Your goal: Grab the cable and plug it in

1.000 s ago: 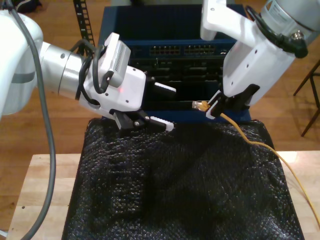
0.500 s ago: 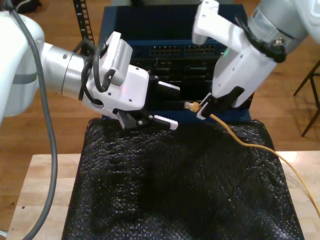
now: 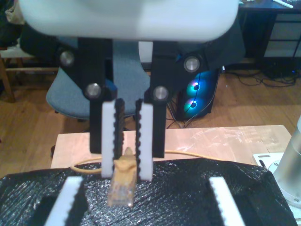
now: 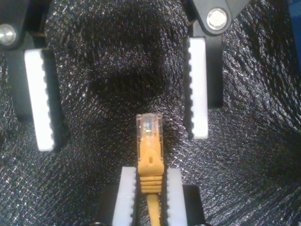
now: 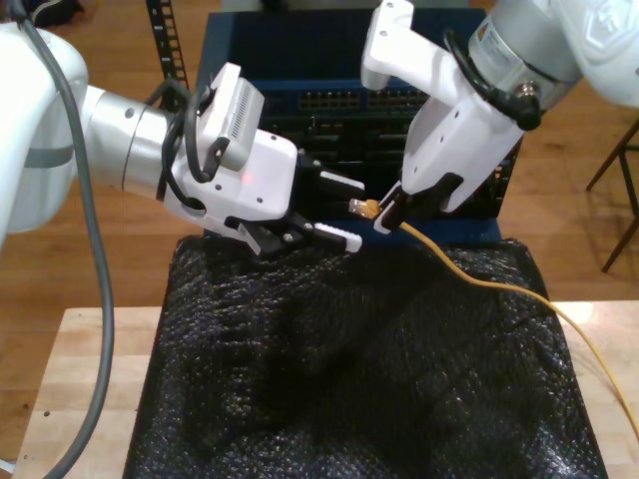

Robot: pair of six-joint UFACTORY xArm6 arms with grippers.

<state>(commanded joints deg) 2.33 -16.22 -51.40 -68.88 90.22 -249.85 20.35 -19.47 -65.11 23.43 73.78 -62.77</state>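
First wrist view: my first hand (image 3: 148, 207) stands wide open, facing my second hand (image 3: 126, 170), which pinches the cable (image 3: 123, 181) behind its connector.

Second wrist view: the plug projects free of my second hand (image 4: 149, 193), leaving room for a regrasp, I judge.

Exterior view: the hands meet above the padding (image 5: 359, 379); the cable (image 5: 469, 274) trails toward that view's four o'clock, and the port rack (image 5: 389, 100) sits at twelve.

A warm wooden floor (image 5: 120, 269) runs under a pale wood desk (image 5: 90, 369) draped in crinkled black sheeting (image 5: 359, 379), with a dark blue equipment rack (image 5: 290, 50) behind, a blue office chair (image 3: 70, 89) and a glowing computer tower (image 3: 195, 94) nearby.
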